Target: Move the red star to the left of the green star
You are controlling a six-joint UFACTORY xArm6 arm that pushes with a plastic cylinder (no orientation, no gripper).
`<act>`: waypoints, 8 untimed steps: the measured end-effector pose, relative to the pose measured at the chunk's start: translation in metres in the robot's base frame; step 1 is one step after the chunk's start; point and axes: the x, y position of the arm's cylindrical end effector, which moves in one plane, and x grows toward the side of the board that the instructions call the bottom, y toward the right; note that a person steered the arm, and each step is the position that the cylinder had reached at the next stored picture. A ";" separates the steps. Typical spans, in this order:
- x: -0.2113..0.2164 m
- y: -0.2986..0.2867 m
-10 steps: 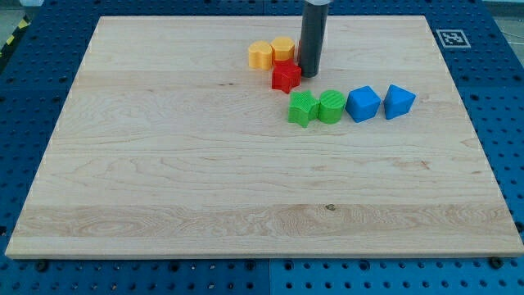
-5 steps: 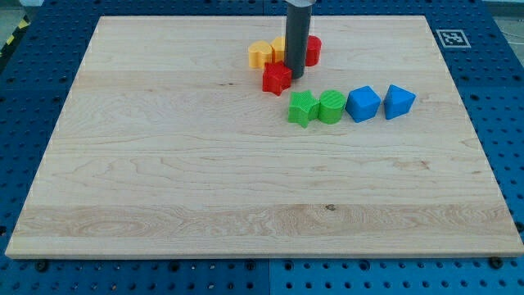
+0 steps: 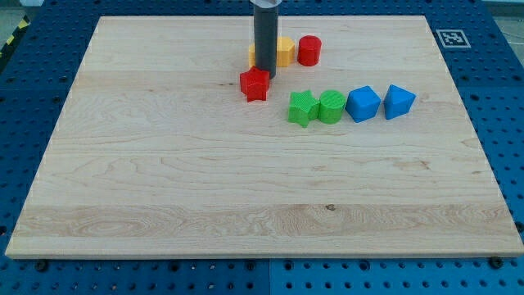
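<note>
The red star (image 3: 255, 83) lies on the wooden board, up and to the left of the green star (image 3: 302, 108). My tip (image 3: 265, 75) touches the red star's upper right edge; the rod rises from there to the view's top. The green star sits at the left end of a row, touching a green cylinder (image 3: 332, 106).
Two blue blocks (image 3: 363, 103) (image 3: 399, 101) continue the row to the right. A yellow block (image 3: 282, 51) stands behind the rod, another yellow block (image 3: 252, 56) is mostly hidden by it, and a red cylinder (image 3: 309, 50) stands to their right. The board's top edge (image 3: 180, 16) is close behind.
My tip has moved left and pushed the red star leftward and slightly down, away from the yellow blocks. The red cylinder, hidden before, now shows.
</note>
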 end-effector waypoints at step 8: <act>0.032 -0.017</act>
